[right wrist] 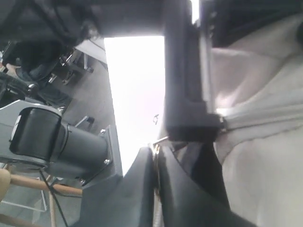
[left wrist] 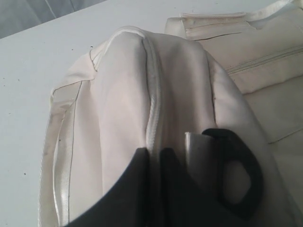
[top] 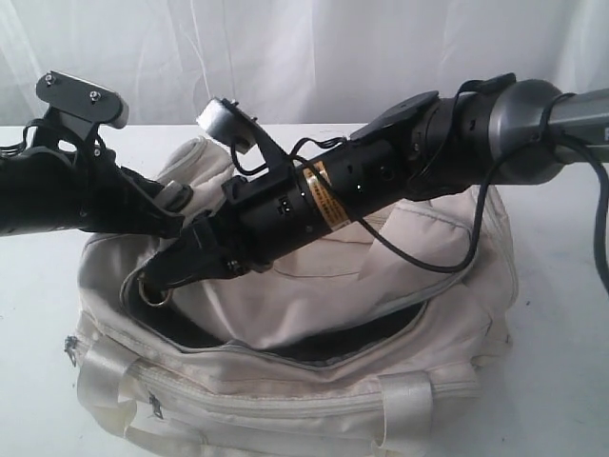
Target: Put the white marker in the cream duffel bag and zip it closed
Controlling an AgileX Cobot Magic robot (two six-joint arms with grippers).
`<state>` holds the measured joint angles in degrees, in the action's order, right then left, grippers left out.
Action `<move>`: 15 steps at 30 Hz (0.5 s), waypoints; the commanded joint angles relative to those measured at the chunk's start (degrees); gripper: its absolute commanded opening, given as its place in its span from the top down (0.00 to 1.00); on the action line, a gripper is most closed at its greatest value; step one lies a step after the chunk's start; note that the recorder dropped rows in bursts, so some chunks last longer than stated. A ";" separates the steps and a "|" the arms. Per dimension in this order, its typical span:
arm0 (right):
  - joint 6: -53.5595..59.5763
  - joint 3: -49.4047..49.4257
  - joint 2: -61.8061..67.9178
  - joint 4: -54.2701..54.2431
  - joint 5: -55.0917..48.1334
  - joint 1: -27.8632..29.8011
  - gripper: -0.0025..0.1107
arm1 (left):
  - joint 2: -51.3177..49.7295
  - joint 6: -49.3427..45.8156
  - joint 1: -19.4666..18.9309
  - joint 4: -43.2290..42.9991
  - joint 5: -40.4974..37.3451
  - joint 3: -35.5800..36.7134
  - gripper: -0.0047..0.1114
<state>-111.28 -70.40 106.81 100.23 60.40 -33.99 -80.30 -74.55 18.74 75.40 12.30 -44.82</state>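
Cream duffel bag [top: 314,305] gapes; right hand [top: 164,272] grips ring pull [top: 155,290], left hand [left wrist: 154,158] pinches its end; slack could jam zipper [top: 238,350].

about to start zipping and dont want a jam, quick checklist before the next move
1. Marker inside bag: cannot tell, it is not in view.
2. Right pincer shut on pull: ok.
3. Left pincer pinching the bag's end to brace it: ok.
4. Zip closed: not ok, it gapes open across the top.
5. Handles clear of the zip track: ok, they lie down the front.
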 commanded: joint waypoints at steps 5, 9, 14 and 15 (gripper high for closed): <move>-0.39 -0.16 -0.11 -0.28 5.15 -2.67 0.96 | -0.05 -0.20 -0.11 0.99 0.15 0.13 0.96; -0.48 -0.16 -0.11 -0.28 6.67 -3.08 0.96 | -0.05 -0.20 -0.11 0.99 0.42 0.13 0.96; -0.51 1.15 -0.11 -0.28 7.87 -3.08 0.96 | -0.05 -0.20 -0.11 0.99 1.41 0.13 0.96; -0.51 1.95 -0.11 -0.28 7.86 -3.08 0.96 | -0.05 -0.20 -0.11 0.99 1.41 0.13 0.96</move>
<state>-111.76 -69.94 107.06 99.91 63.04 -36.25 -80.30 -74.55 18.74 75.40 12.58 -44.82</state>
